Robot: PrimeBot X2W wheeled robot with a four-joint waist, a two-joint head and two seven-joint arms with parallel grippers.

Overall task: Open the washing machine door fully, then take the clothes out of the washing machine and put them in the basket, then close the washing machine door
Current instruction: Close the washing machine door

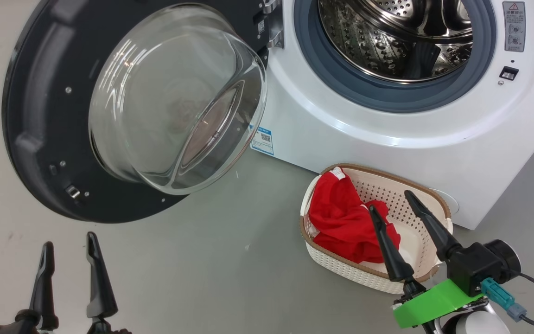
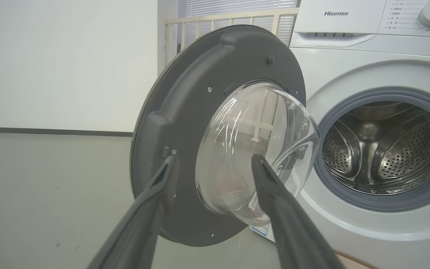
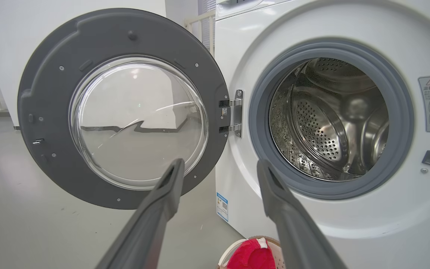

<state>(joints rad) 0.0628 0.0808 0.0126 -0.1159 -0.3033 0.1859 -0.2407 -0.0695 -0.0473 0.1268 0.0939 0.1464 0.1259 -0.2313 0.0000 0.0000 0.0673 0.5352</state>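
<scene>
My left fingers (image 1: 100, 283) sit low at the lower left of the head view, pointing up and spread wide with nothing between them, over bare grey floor (image 1: 211, 269). In the left wrist view those fingers (image 2: 274, 209) aim at the inner face of the door (image 2: 185, 123), one tip over the dark rim and the other over the glass bowl (image 2: 252, 149). I can't tell contact from here, and in the head view they are just below its lower rim.

My right fingers (image 1: 390, 246) are at the lower right, angled up and to the left. They are also spread and empty. There is a green bracket (image 1: 434, 301) at the wrist and a cable with a teal plug (image 1: 499, 294) beside it. The tips overlap the basket (image 1: 341, 269) in the head view. In the right wrist view the fingers (image 3: 278, 201) point at the machine front, with the red clothes (image 3: 250, 256) low between them.

The clothes (image 1: 341, 218) lie bunched in the left half of the basket, white trim showing at the top. The basket is on the floor, just in front of the washing machine (image 1: 387, 134).

The door (image 1: 40, 116) is swung wide open to the left on its hinge (image 1: 274, 28). The glass bowl (image 1: 174, 97) bulges toward me. A blue label (image 1: 262, 140) is on the machine's lower front. The grey gasket (image 1: 332, 74) rings the steel drum (image 1: 378, 41), and no fabric is visible inside.
</scene>
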